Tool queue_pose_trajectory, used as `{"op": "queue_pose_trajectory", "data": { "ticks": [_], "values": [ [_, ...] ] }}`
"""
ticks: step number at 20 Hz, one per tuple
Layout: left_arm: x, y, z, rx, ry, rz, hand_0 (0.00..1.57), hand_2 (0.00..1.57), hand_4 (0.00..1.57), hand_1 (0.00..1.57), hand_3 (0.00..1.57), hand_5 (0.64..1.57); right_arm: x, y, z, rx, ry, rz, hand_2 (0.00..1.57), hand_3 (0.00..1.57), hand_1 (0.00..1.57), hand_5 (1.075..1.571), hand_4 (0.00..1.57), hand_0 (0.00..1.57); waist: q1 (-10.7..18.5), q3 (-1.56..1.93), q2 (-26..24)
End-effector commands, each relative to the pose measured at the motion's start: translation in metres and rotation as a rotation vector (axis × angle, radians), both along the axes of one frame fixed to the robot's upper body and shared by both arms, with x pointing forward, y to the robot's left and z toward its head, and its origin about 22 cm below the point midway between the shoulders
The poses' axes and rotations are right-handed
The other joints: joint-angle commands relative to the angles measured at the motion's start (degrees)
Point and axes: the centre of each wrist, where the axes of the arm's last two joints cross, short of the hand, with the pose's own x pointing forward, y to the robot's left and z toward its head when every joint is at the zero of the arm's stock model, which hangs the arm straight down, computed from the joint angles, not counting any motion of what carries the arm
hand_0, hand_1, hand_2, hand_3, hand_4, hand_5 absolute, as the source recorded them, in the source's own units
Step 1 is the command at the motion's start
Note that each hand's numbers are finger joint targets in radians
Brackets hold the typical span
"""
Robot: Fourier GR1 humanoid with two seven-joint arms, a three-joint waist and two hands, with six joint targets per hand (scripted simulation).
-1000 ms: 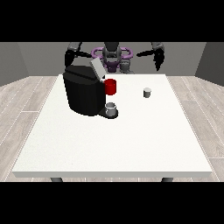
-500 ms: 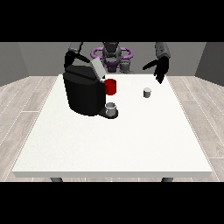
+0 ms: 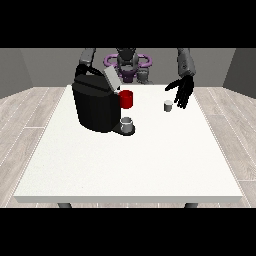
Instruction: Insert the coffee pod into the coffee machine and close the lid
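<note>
A black coffee machine (image 3: 96, 106) stands on the white table (image 3: 130, 160) at the back left, its grey lid (image 3: 111, 78) tilted up. A red part (image 3: 126, 99) juts from its front above a small grey cup (image 3: 127, 123) on its base. The coffee pod (image 3: 168, 105), a small pale cylinder, stands upright on the table at the back right. The hand at the view's right (image 3: 183, 90) hangs just right of the pod and slightly above it, fingers straight and spread downward, holding nothing. The hand at the view's left is hidden behind the machine.
The robot's torso with a purple ring (image 3: 127, 62) stands behind the table's far edge. The table's front half is bare white surface. Wooden floor surrounds the table.
The arm at the view's right has come down and forward over the table; its hand is now beside the pod. The machine, lid and pod have not moved.
</note>
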Motion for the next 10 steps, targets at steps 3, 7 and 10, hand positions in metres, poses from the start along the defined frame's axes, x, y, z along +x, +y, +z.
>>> {"op": "queue_pose_trajectory", "data": {
  "ticks": [3, 7, 10],
  "values": [
    [0.014, -0.016, -0.014, 0.084, -0.013, -0.001, 0.00, 0.42, 0.00, 0.00, 0.00, 1.571, 0.004, -0.001, -0.019, 0.056, 0.040, 0.021, 0.00, 0.00, 0.00, 1.571, 0.00, 0.00, 0.40, 0.02, 0.65],
    [0.016, -0.039, -0.031, 0.122, -0.070, -0.053, 0.95, 0.97, 0.00, 0.95, 0.66, 1.571, 0.018, -0.003, -0.012, 0.066, 0.079, -0.021, 0.00, 0.00, 0.00, 1.571, 0.00, 0.00, 2.58, 0.02, -0.35],
    [0.020, -0.042, -0.033, 0.227, -0.113, -0.043, 0.89, 0.96, 0.38, 0.89, 0.82, 1.571, 0.011, 0.009, -0.018, 0.034, 0.072, 0.041, 0.00, 0.00, 0.00, 1.571, 0.00, 0.00, 0.99, 0.01, 0.62]
  ]
}}
